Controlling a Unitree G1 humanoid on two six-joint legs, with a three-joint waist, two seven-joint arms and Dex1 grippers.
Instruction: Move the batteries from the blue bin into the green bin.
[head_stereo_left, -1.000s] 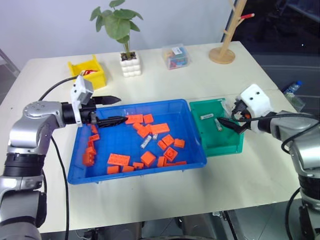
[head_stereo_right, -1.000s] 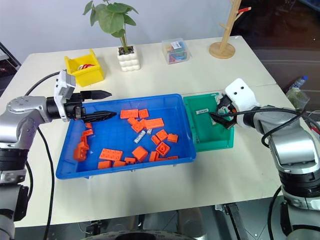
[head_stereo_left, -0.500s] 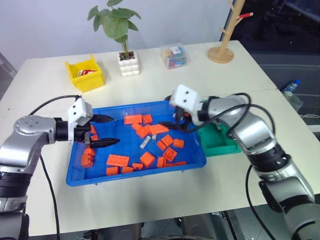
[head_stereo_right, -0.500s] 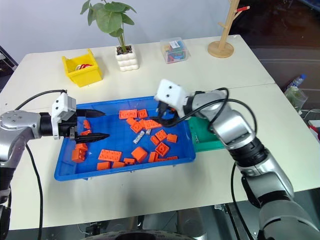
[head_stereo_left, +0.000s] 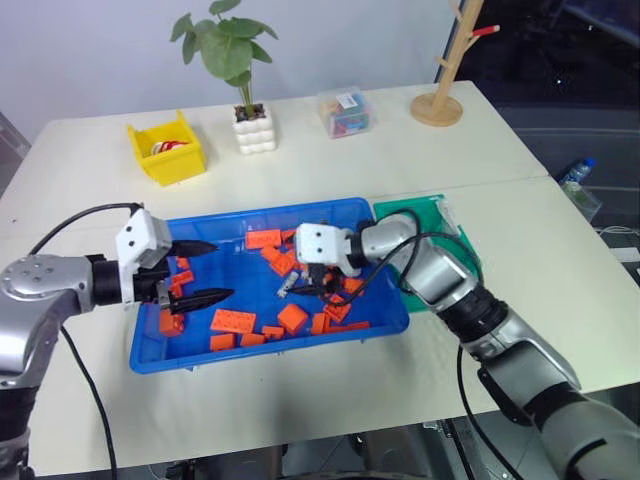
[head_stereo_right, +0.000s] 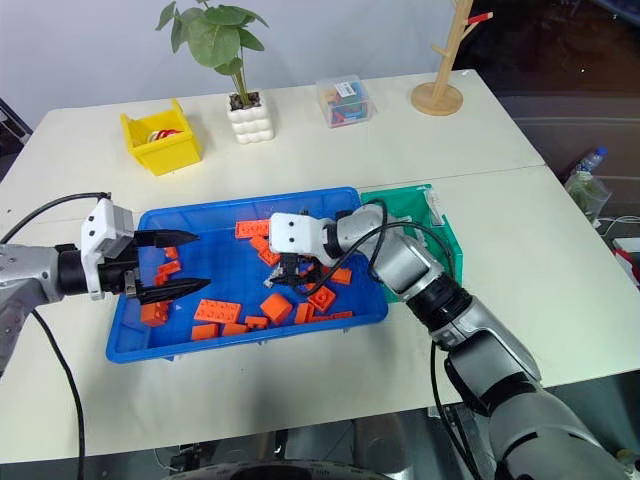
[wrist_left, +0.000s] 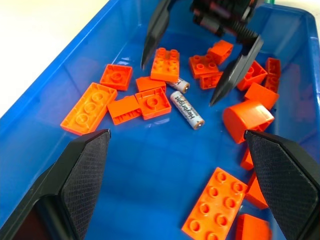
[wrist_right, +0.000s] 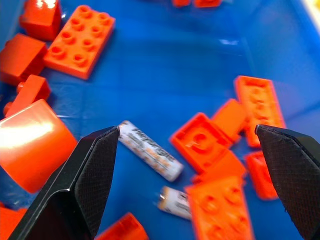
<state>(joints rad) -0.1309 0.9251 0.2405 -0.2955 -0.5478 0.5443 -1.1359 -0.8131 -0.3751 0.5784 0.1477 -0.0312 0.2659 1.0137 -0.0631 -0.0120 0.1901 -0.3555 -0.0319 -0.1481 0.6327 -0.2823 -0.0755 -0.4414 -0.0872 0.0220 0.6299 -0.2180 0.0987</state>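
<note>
The left tool (head_stereo_left: 200, 270) hangs low over the near-left end of the blue bin (head_stereo_left: 150, 352), its two black fingers spread wide with nothing between them; it has drawn back a little since a second ago. A second ago the right tool (head_stereo_right: 293, 272) was over at the green bin (head_stereo_left: 455, 240); now it has swung across into the middle of the blue bin and points down among the orange bricks (head_stereo_left: 237, 320), jaws wide apart and empty. Right beneath it lie two batteries (wrist_left: 186, 109), one beside the other on the blue floor, close against the bricks. I take it a drop-off is done and the next pick is about to begin. Farther back on the bench (head_stereo_left: 330, 160) stand a yellow bin (head_stereo_left: 170, 150) and a potted plant (head_stereo_left: 245, 75).
</note>
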